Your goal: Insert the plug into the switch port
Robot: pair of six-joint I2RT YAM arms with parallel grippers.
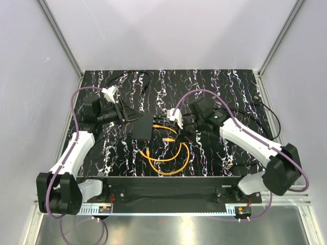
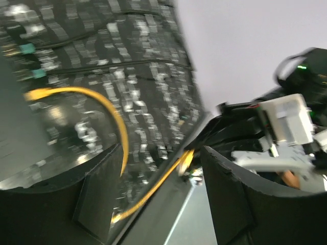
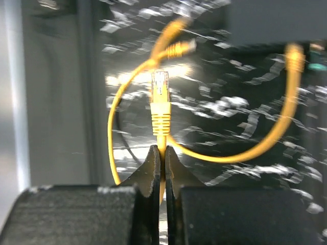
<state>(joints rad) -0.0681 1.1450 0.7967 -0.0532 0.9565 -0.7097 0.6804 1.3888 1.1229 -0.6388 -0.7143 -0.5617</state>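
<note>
Overhead, the left gripper [image 1: 124, 115] sits at the switch box's [image 1: 142, 127] left corner, probably to steady it. The right gripper [image 1: 179, 124] is just right of the box.

Left wrist: fingers [image 2: 102, 194] spread wide, holding nothing.

Right wrist: pinched shut on the orange cable [image 3: 245, 153] behind the plug [image 3: 160, 87]. The plug points lengthwise straight out from the fingertips, its tip free for insertion.

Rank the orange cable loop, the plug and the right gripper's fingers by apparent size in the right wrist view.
1. orange cable loop, widest span.
2. fingers of the right gripper, though their nearness to the camera makes this rank unsure.
3. plug, clearly smallest, just beyond the fingertips.
</note>
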